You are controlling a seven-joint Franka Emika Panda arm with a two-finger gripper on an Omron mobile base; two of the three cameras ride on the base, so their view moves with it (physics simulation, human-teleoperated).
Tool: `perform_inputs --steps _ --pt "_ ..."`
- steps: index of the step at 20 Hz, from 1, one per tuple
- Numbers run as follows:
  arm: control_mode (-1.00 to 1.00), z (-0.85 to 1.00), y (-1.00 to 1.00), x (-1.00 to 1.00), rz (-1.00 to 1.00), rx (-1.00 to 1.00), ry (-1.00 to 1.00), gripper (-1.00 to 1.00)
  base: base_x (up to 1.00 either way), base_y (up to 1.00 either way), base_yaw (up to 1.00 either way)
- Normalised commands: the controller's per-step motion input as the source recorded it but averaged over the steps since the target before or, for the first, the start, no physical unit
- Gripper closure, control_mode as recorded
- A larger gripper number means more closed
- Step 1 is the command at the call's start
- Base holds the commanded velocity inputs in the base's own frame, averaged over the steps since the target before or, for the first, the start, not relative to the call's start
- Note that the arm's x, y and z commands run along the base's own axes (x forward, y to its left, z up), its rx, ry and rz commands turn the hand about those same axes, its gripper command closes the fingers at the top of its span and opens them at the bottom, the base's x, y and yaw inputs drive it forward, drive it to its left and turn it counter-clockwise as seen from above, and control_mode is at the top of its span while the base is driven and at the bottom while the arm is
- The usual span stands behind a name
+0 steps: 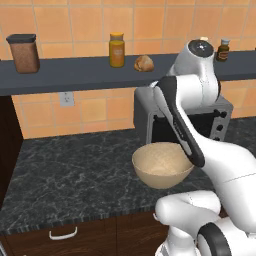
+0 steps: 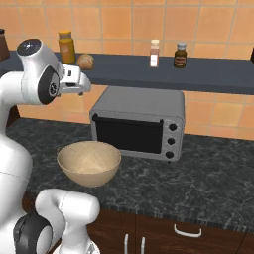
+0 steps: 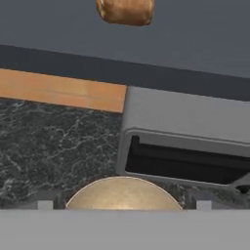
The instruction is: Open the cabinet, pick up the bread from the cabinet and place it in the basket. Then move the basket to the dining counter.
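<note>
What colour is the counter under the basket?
Black with pale marbled veins; the counter around the basket shows best in the left base view.

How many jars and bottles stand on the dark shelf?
4: dark canister far left, orange jar beside the bread, then white shaker and brown bottle rightward. Others may be hidden.

Matt, finely grained tan basket [image 1: 162, 165] on glossy black marbled counter [image 1: 75, 175]; brushed-metal toaster oven [image 2: 136, 121].

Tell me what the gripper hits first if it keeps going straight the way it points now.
Probably the toaster oven: it sits mid-frame in the hand view, ahead of the gripper. The basket lies just below that line, and the bread on the shelf well above it. Depth is uncertain.
</note>
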Motion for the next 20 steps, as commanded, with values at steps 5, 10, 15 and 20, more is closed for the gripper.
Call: perform_inputs --steps 5,10,15,20 --pt "-1.0 0.84 0.01 0.03 0.0 0.15 -0.13 -1.0 0.0 0.0 0.0" --pt "-1.0 0.84 0.0 0.16 0.0 0.19 0.0 -1.0 0.0 0.0 0.0" --pt "-1.0 0.23 0.0 0.62 0.0 0.1 0.0 -1.0 0.0 0.0 0.0" --pt "-1.0 0.0 0.09 0.81 0.0 -0.01 0.07 -1.0 0.0 0.0 0.0"
